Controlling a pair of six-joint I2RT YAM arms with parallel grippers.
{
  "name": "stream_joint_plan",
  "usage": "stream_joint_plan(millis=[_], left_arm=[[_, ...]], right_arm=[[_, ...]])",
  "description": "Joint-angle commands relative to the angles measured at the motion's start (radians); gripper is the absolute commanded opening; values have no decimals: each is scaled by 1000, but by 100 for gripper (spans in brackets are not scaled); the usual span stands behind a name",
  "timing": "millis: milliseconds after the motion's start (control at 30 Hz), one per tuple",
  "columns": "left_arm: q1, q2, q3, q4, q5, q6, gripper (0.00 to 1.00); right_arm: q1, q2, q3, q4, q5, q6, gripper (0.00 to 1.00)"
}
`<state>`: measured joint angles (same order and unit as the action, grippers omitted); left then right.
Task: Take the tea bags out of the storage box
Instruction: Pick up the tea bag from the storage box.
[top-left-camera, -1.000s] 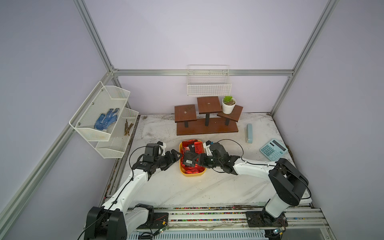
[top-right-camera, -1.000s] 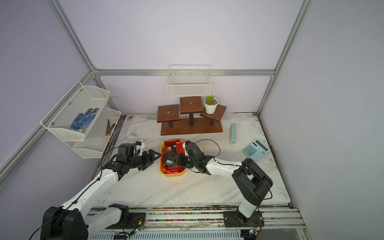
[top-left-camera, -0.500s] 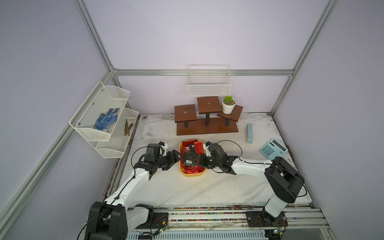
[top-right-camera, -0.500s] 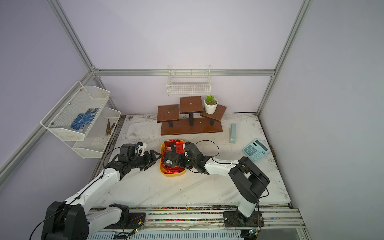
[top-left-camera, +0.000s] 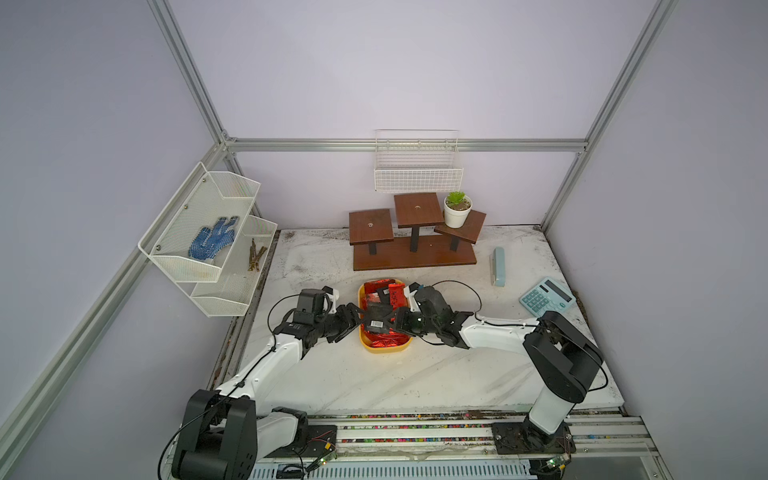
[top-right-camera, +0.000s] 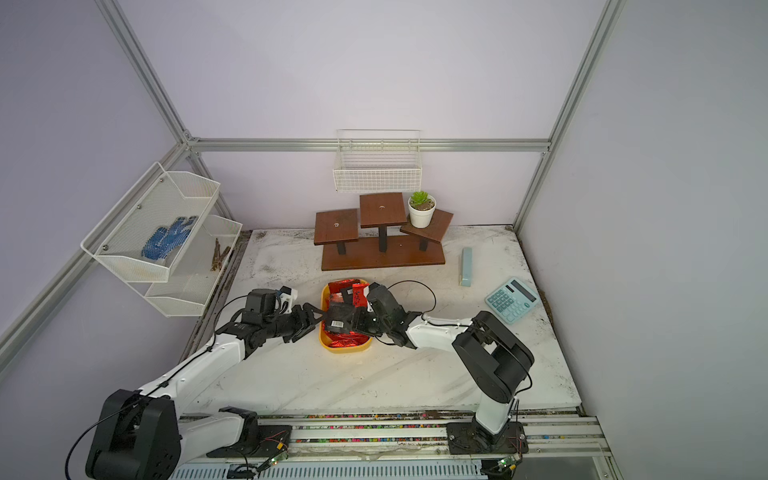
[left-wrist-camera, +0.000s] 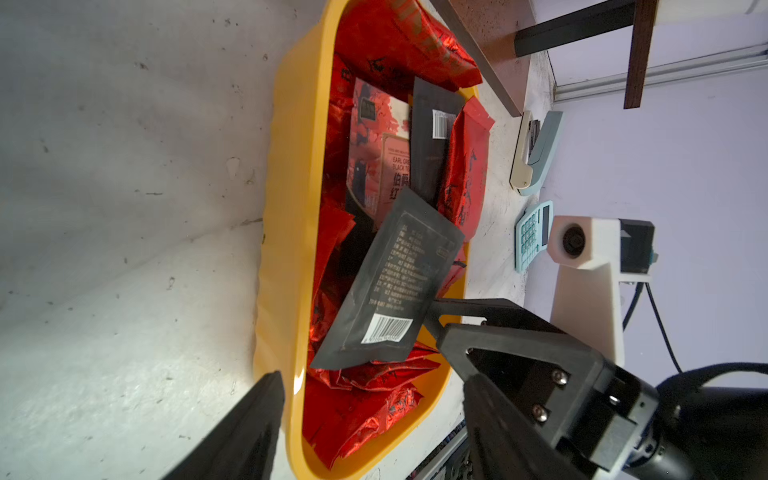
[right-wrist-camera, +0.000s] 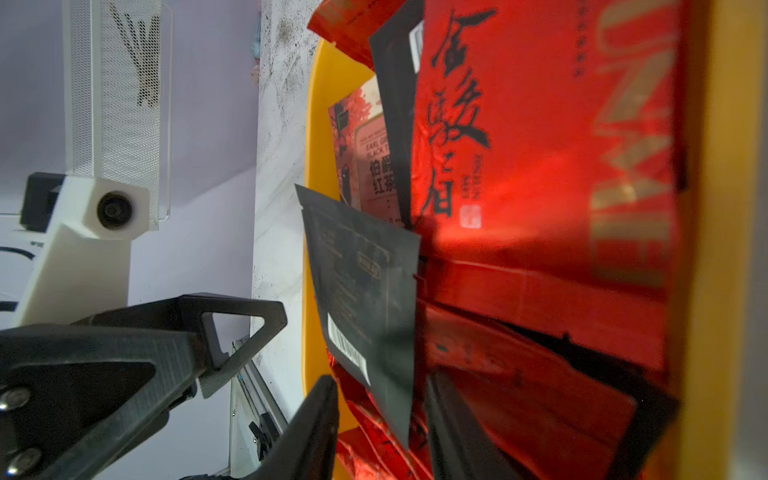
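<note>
Tea bags (left-wrist-camera: 365, 419): flat black barcode sachet (left-wrist-camera: 390, 286) may slip, since our right gripper (right-wrist-camera: 380, 419) isn't clamped yet; left gripper (left-wrist-camera: 372, 386) gapes astride yellow plastic box (left-wrist-camera: 286, 249) rim.

White arms (top-left-camera: 266, 370) — black joints (top-left-camera: 561, 353), black cables (top-left-camera: 457, 282).

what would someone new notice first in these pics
A yellow box heaped with shiny red tea bags sits near the middle of the table, between both arms. Over it a black sachet with a barcode stands tilted in the gap of the right claw, and the open left claw faces it from the other side.
</note>
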<state>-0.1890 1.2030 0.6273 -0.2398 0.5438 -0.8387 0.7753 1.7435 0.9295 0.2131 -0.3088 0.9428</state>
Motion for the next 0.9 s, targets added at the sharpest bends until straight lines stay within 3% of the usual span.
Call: stream_joint_plan(millis=[0,333,767,867], left_arm=[[-11,8,-4,45,18,-10,71],[-21,9,-18,63,16,-24,71],[-30,0,-27,70,17,-36,70],[-30,-10,-29,69,17,-42,71]], right_arm=[[9,11,26,47,-12,4,38],[10,32,22,108,-54,27,28],[10,39,5,171,-97,48,1],[10,32,-4,194,-112,57,0]])
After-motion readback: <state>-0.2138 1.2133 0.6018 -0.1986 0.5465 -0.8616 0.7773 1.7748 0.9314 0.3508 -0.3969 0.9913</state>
